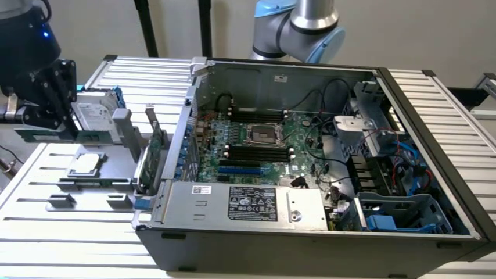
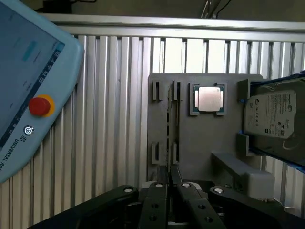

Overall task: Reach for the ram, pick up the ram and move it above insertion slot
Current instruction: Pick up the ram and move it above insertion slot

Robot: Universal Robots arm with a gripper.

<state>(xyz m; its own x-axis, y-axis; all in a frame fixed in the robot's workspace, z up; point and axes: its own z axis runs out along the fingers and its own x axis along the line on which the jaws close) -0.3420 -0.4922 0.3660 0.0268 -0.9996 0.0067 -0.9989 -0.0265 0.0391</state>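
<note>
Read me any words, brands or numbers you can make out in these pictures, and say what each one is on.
"UNIVERSAL RO", cut off at the picture's edge: on the teach pendant, below its red button.
Hard drive label: printed text, too small to read.
White sticker on the power supply: too blurred to read.
Black label on the power supply: too small to read.

Even, soft indoor light; mild glare on ribbed table [image 2: 119, 95]; slightly soft focus
</note>
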